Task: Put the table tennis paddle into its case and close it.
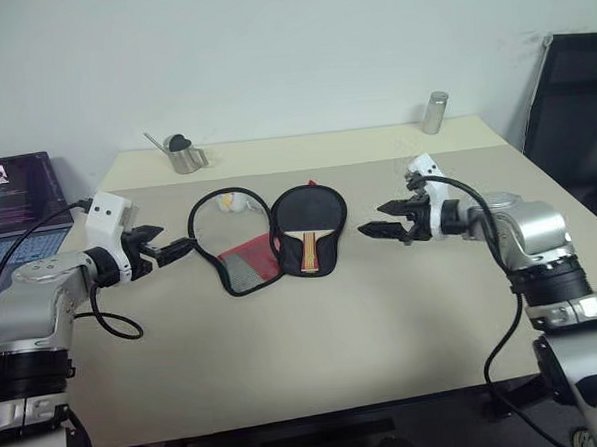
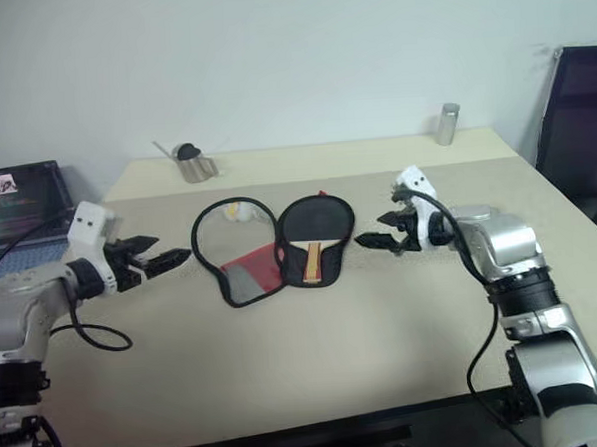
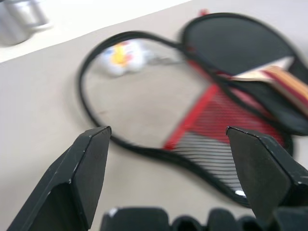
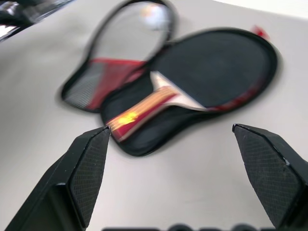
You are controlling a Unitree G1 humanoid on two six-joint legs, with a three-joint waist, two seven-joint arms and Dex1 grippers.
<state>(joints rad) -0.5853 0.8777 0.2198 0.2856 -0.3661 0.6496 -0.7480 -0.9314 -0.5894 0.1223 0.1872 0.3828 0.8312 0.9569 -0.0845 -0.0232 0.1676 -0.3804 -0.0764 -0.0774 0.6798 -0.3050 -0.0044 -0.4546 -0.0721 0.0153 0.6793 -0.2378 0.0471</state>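
Paddle (image 1: 304, 226) handle points toward robot.

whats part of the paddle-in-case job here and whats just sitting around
Job: paddle, lying in the open case; left gripper and right gripper, both open and empty.

Lying about: metal mug, steel cylinder, laptop, chair, small white thing within the outline of the case's open flap.
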